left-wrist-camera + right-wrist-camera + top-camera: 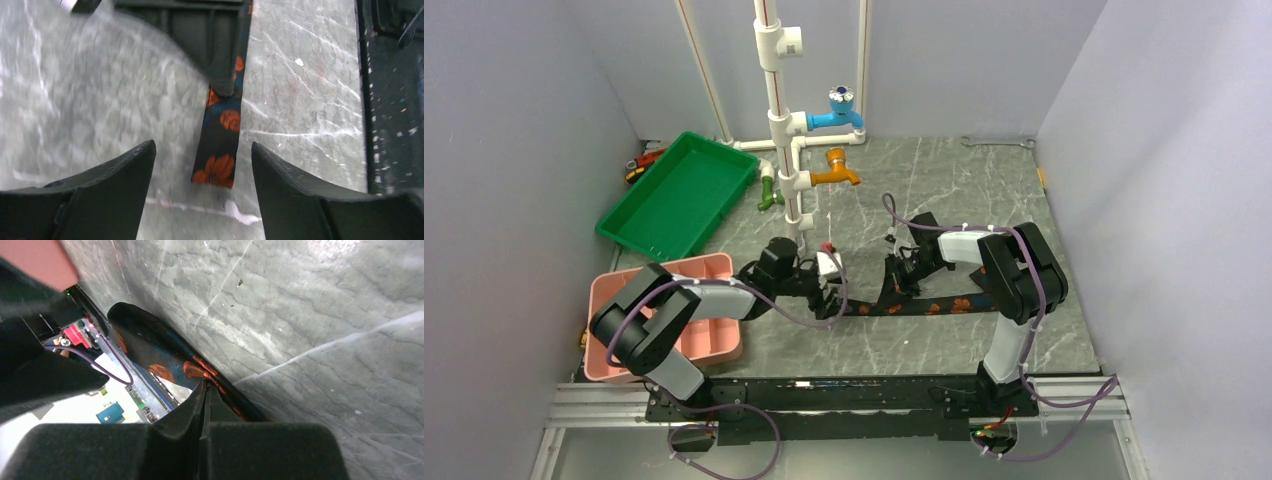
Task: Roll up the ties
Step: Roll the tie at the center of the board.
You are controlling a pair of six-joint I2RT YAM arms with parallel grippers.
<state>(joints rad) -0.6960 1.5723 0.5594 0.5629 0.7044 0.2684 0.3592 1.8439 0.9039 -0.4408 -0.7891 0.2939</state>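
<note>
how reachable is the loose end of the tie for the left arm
probably yes: the left gripper is open, with the end of the tie lined up between its fingers on bare table. the right gripper, shut, touches the tie further along, clear of that end

Flowered tie (936, 305) across grey table (944, 190), green tray (679, 195) back left, pink tray (714, 340) nearer

Left arm (694, 300): elbow folded low, forearm reaching right. Left hand (202, 150): fingers spread wide apart, angled downward.
Right arm (1014, 270): elbow raised, forearm reaching left. Right hand (205, 395): lowered, fingers pressed together.
</note>
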